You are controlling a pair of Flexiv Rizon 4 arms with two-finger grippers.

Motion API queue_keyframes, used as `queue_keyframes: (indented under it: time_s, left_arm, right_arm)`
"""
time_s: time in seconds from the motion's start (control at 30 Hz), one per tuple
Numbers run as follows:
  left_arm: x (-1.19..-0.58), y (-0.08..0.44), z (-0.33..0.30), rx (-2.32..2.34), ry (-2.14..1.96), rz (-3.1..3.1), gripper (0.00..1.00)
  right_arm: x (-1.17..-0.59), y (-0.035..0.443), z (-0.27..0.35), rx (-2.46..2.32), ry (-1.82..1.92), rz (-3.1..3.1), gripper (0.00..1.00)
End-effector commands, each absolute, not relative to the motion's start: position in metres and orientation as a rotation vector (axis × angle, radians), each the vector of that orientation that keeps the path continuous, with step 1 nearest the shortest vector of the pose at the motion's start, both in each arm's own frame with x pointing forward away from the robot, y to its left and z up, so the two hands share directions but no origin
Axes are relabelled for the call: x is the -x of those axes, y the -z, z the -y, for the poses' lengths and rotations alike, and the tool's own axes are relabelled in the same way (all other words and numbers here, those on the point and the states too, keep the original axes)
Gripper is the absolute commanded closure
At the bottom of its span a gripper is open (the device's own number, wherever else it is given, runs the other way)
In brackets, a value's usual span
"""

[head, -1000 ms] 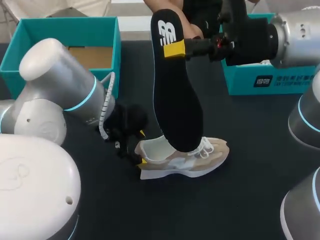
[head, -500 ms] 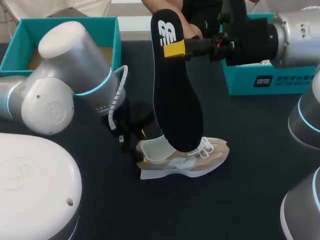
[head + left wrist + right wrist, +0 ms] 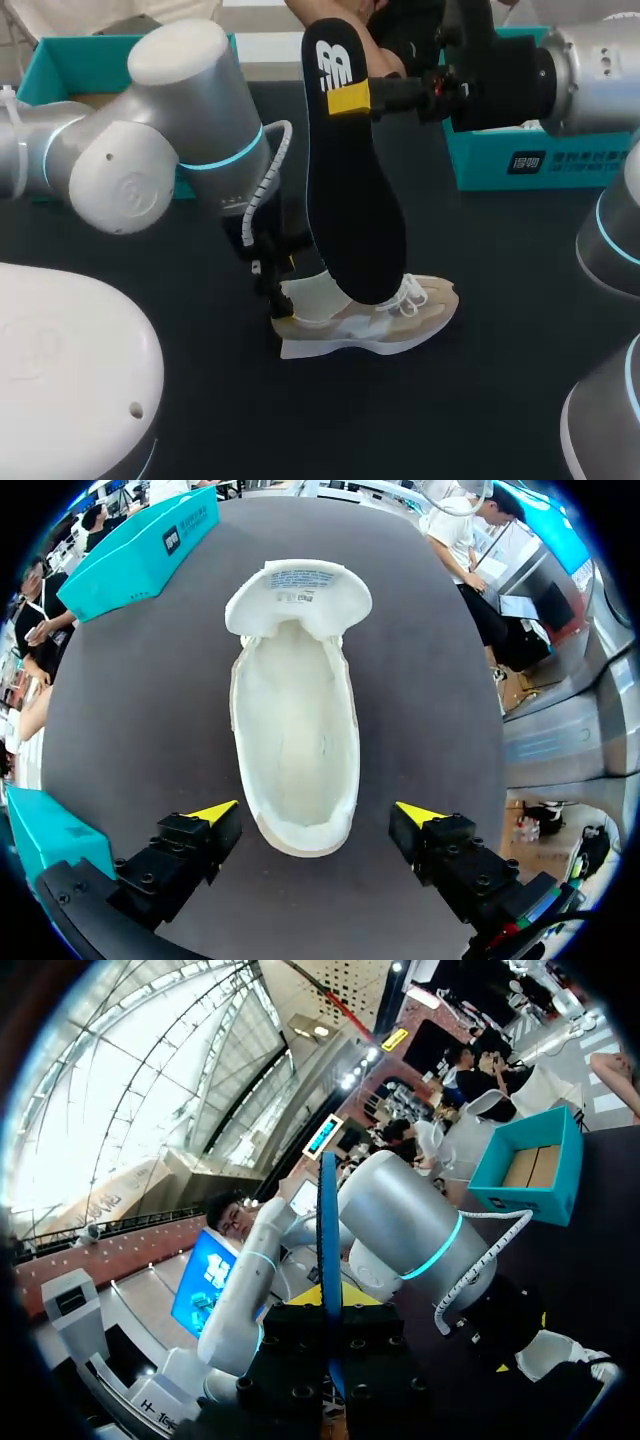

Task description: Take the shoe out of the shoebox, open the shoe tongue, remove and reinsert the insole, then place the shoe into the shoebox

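Note:
The beige and white shoe (image 3: pixel 372 315) lies on the dark table, toe to the right. My right gripper (image 3: pixel 348 98) is shut on the top end of the black insole (image 3: pixel 352 190), which hangs upright with its lower tip at the shoe's opening. In the right wrist view the insole (image 3: pixel 330 1240) shows edge-on between the shut fingers of that gripper (image 3: pixel 331 1305). My left gripper (image 3: pixel 277 290) sits at the shoe's heel. In the left wrist view the left gripper (image 3: pixel 318 812) stands open, one fingertip on each side of the heel, looking down into the shoe (image 3: pixel 295 720) with its tongue folded forward.
The teal shoebox (image 3: pixel 60 58) stands at the back left, largely hidden by my left arm (image 3: pixel 150 150). A second teal box part (image 3: pixel 540 158) is at the back right under my right arm. Dark table surface lies in front of the shoe.
My left arm has swung up and to the right, bringing its gripper closer over the shoe's heel. The right arm and the insole have stayed put.

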State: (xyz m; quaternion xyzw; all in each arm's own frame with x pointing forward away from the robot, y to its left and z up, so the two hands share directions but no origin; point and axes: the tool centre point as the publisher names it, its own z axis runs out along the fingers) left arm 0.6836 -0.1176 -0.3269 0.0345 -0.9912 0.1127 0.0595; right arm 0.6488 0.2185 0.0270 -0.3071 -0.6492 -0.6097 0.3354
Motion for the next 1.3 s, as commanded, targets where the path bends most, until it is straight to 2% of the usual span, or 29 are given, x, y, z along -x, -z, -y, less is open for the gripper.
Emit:
queue_keyframes:
  time_s: [0.03, 0.37, 0.73, 0.77, 0.8, 0.83, 0.87, 1.0, 1.07, 1.1, 1.17, 1.3]
  left_arm:
    - [-0.691, 0.329, 0.127, -0.094, -0.274, 3.002, 0.0]
    - [-0.717, 0.319, 0.154, -0.061, -0.243, 3.035, 0.0]
    - [-0.745, 0.358, 0.185, -0.021, -0.288, 3.075, 0.0]
    - [-0.746, 0.363, 0.187, -0.017, -0.287, 3.078, 0.02]
    - [-0.746, 0.368, 0.189, -0.005, -0.295, 3.08, 0.09]
    - [-0.748, 0.373, 0.191, -0.023, -0.277, 3.088, 0.1]
    - [-0.748, 0.376, 0.192, -0.015, -0.274, 3.087, 0.16]
    - [-0.746, 0.386, 0.198, -0.019, -0.268, 3.074, 0.2]
    - [-0.746, 0.389, 0.199, -0.029, -0.282, 3.07, 0.29]
    - [-0.746, 0.39, 0.2, -0.039, -0.292, 3.071, 0.29]
    - [-0.746, 0.392, 0.202, -0.045, -0.295, 3.067, 0.36]
    - [-0.746, 0.395, 0.205, -0.06, -0.296, 3.068, 0.39]
  right_arm:
    - [-0.649, -0.027, -0.221, 0.804, 1.59, 1.694, 1.0]
    - [-0.649, -0.027, -0.221, 0.804, 1.59, 1.694, 1.0]
    - [-0.649, -0.027, -0.221, 0.804, 1.59, 1.694, 1.0]
    - [-0.649, -0.027, -0.221, 0.804, 1.59, 1.694, 1.0]
    - [-0.649, -0.027, -0.221, 0.804, 1.59, 1.694, 1.0]
    - [-0.649, -0.027, -0.221, 0.804, 1.59, 1.694, 1.0]
    - [-0.649, -0.027, -0.221, 0.804, 1.59, 1.694, 1.0]
    - [-0.649, -0.027, -0.221, 0.804, 1.59, 1.694, 1.0]
    - [-0.649, -0.027, -0.221, 0.804, 1.59, 1.694, 1.0]
    - [-0.649, -0.027, -0.221, 0.804, 1.59, 1.694, 1.0]
    - [-0.649, -0.027, -0.221, 0.804, 1.59, 1.694, 1.0]
    - [-0.649, -0.027, -0.221, 0.804, 1.59, 1.694, 1.0]
